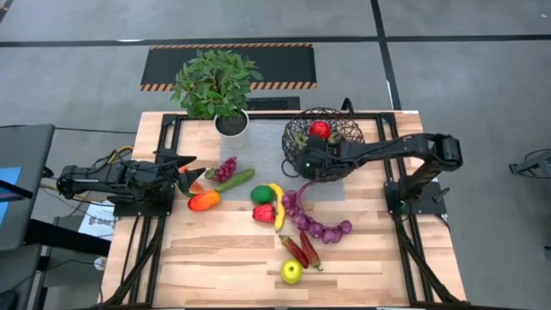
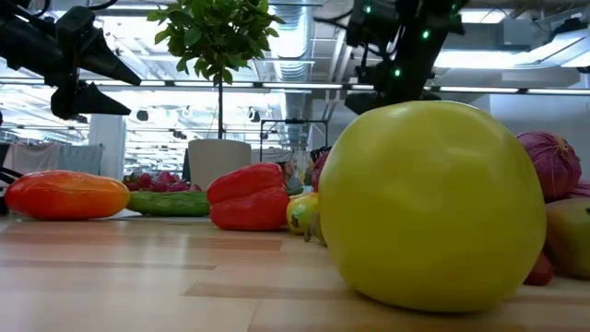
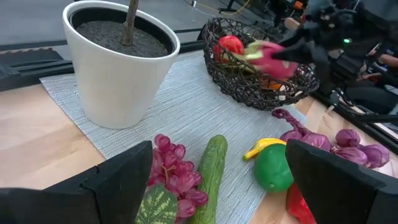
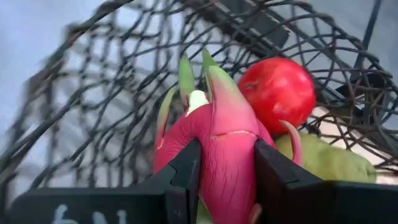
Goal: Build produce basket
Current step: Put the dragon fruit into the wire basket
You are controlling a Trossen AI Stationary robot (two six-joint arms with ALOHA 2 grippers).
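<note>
Two arms at one wooden table (image 1: 224, 250). Right gripper (image 4: 227, 168) over the near rim of the one wire basket (image 1: 301, 129), jaws pinching a pink dragon fruit (image 4: 217, 149) with green-tipped scales, held just above the basket's hollow. Inside the basket: one red apple (image 4: 278, 91) and one dull green piece (image 4: 329, 163) beneath it; anything more in there too hidden to count. Basket at the table's far edge on a grey mat (image 3: 186, 106), just beside one white pot (image 3: 118, 68) with a leafy plant (image 1: 213, 82). Left gripper (image 1: 183, 166) at the left side of the table, jaws spread wide and holding nothing, hovering above an orange-red pepper (image 1: 204, 201). Loose on the table between the arms: one bunch of grapes (image 1: 225, 168), one cucumber (image 1: 234, 180), one green round fruit (image 1: 261, 194), one red pepper (image 1: 263, 213), one banana (image 1: 277, 205), one string of purple onions (image 1: 314, 222), two chillies (image 1: 300, 250) side by side, one yellow-green apple (image 1: 291, 272) nearest the front edge. One small orange piece beside the left fingers, partly hidden.
</note>
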